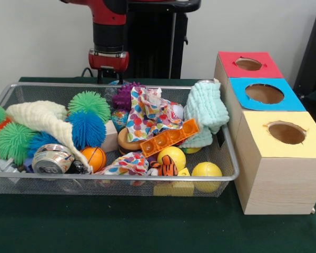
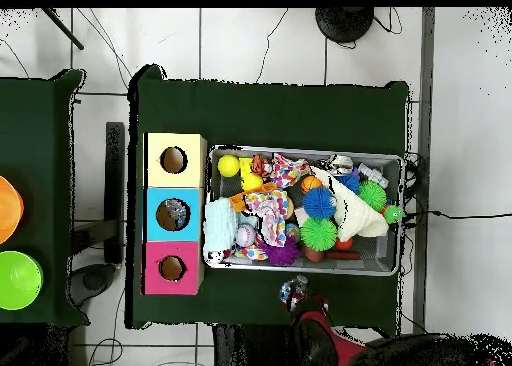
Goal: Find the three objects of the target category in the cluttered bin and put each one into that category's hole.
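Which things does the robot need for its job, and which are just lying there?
For the job: wire basket, blue box's hole, pincer. A clear bottle shows by the pincer; any others may be buried.

Just lying about: blue spiky ball, crushed can, yellow ball, orange tray, pale blue cloth, red box, yellow box.

I've got the wire mesh bin [image 1: 227, 176] on the green counter [image 1: 121, 226], stuffed with toys and cloths. I can spot a clear bottle by my gripper, just outside the bin. The blue-topped box's round hole [image 1: 264, 93] sits just beside it, between the red and yellow boxes.
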